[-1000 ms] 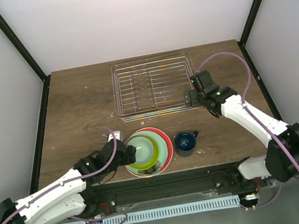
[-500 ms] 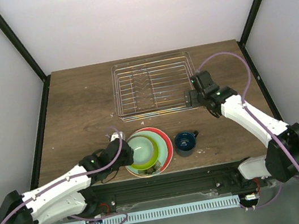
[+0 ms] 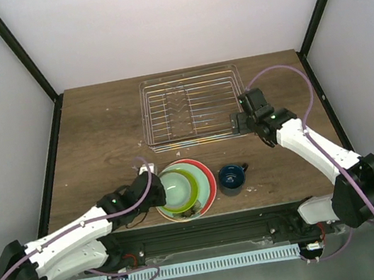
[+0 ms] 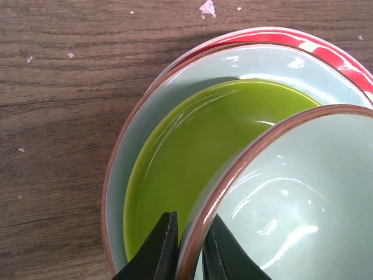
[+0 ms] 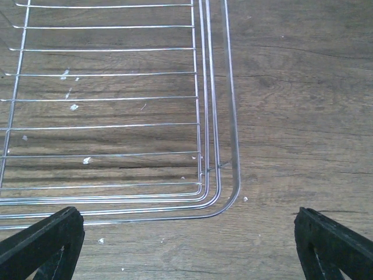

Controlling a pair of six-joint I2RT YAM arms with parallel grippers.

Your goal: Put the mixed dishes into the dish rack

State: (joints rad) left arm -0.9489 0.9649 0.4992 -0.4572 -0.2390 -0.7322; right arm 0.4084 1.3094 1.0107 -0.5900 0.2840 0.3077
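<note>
The dishes sit stacked at the table's near edge. A pale mint-green bowl [image 3: 177, 187] [image 4: 303, 192] rests on a lime-green plate [image 3: 197, 190] [image 4: 186, 151], and a red plate [image 3: 207, 172] [image 4: 291, 39] lies lower in the stack. My left gripper [image 3: 159, 193] [image 4: 192, 224] is shut on the bowl's brown left rim, one finger inside and one outside. A small dark-blue mug [image 3: 231, 177] stands right of the stack. The wire dish rack [image 3: 192, 107] [image 5: 217, 116] lies at the back, with nothing in it. My right gripper [image 3: 240, 122] [image 5: 186, 233] hangs open over its near right corner.
Between the lime plate and the red one lies a pale plate with a brown rim [image 4: 131, 151]. Black frame posts [image 3: 17, 50] rise at both back corners of the wooden table [image 3: 101, 140]. White crumbs speckle the wood around the rack.
My left gripper has slid a little right onto the bowl's rim and closed on it. The right arm has not moved.
</note>
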